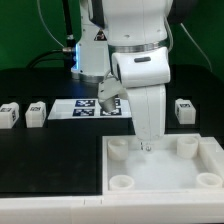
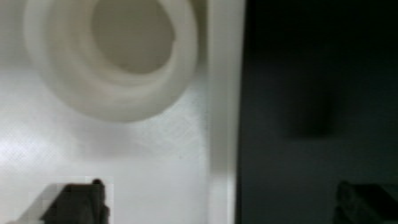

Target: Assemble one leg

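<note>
- The claw (image 1: 146, 148) hangs low at the rear wall of the big white tray piece (image 1: 112, 168); the wrist view shows its two fingertips (image 2: 75, 205) spread wide with nothing between them; one tip is over the white tray (image 2: 107, 150), the other over the dark worktop (image 2: 311, 100).
- Risk, as I judge it: straddling the wall like this, a further drop could set a tip down on the rim; that would jolt or skew the tray, and the corner socket (image 2: 121, 40) just beside the claw would no longer sit where a leg must go.
- Second risk: closing here would clamp the tray's wall, not a leg; dragging the tray could sweep it toward the loose blocks.
- Third risk: the small tagged blocks look alike, so the wrong one could be picked; I cannot tell which is meant.
- The leg (image 1: 184, 107) nearest the claw lies on the worktop (image 1: 40, 150), on the exterior view's right, behind the tray; it is well apart from the claw and untouched.
- Two more blocks (image 1: 37, 110) sit on the exterior view's left, beside the marker board (image 1: 80, 108); no leg shows in the wrist view.
</note>
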Tool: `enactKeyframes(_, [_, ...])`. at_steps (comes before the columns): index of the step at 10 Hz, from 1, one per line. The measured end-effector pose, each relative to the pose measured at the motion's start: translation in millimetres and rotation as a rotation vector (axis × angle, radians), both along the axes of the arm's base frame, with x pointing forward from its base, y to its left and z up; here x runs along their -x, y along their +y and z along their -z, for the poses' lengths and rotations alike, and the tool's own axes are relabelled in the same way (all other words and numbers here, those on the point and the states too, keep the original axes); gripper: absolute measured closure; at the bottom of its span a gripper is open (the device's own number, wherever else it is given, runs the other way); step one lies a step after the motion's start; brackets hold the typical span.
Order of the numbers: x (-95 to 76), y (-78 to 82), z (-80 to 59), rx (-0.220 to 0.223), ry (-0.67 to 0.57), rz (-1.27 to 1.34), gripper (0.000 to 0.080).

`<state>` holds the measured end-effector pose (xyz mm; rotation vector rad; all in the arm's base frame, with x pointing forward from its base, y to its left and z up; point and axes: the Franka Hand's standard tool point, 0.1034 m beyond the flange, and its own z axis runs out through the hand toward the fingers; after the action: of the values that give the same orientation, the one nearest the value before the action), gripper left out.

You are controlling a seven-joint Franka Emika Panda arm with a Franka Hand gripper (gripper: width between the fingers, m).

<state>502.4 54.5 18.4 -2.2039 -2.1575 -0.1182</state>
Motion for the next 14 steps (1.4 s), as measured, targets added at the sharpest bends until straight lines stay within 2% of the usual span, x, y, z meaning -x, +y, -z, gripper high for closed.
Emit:
enactKeyframes(3, [-0.1,-0.5,-0.1,0.0,0.0,0.001,0.015])
enactKeyframes(4, [-3.1,-2.6,-6.2,0.003,-0.01,0.004,0.015])
enactKeyframes(6, [-9.0,-3.3,-42.2,0.016,-0.056,0.137,0.015])
enactKeyframes(7, [-4.0,0.7,-58.8,0.02,-0.083,0.173,0.015])
enactKeyframes(8, [1.5,2.2,-61.2,0.017,-0.081,0.204,0.015])
enactKeyframes(9, [3.4,-1.3,-55.5,0.003,-0.062,0.274,0.015])
enactKeyframes(12, [4.3,2.4,-55.0,-0.022,-0.026,0.638,0.015])
enactKeyframes(13, [13.2,17.1,-53.4,-0.043,-0.014,0.813,0.015])
enactKeyframes(14, [32.4,44.1,-48.0,-0.057,0.038,1.031,0.015])
